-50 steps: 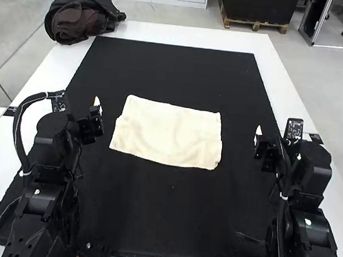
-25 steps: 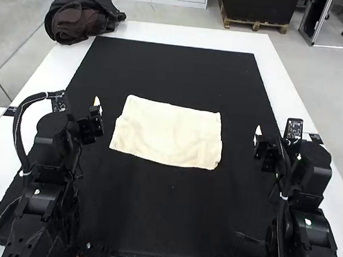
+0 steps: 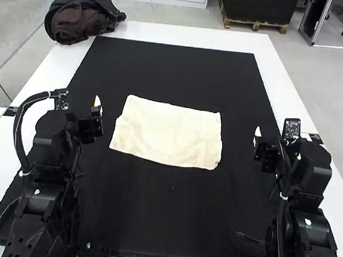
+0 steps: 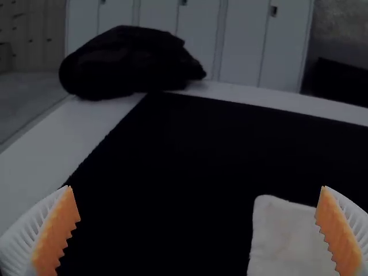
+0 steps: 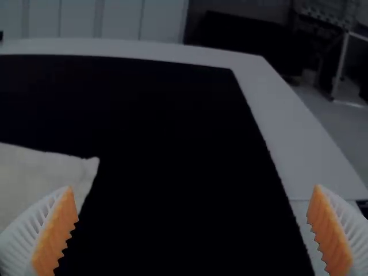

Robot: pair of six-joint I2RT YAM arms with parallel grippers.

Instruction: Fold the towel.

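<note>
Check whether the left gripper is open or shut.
Open. In its wrist view, the left gripper has its orange pads standing wide apart.

Pretty sure I was dialed into some robot lab: two robot arms, a matted table, gray lockers.

Towel: cut off by both wrist views' edges.
Dark bundle: folds too dark to tell, left wrist view.
Left arm, right arm: cut off by high view's edge.

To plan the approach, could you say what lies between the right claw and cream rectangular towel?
Bare black mat lies between the right claw and towel, in the high view.
</note>
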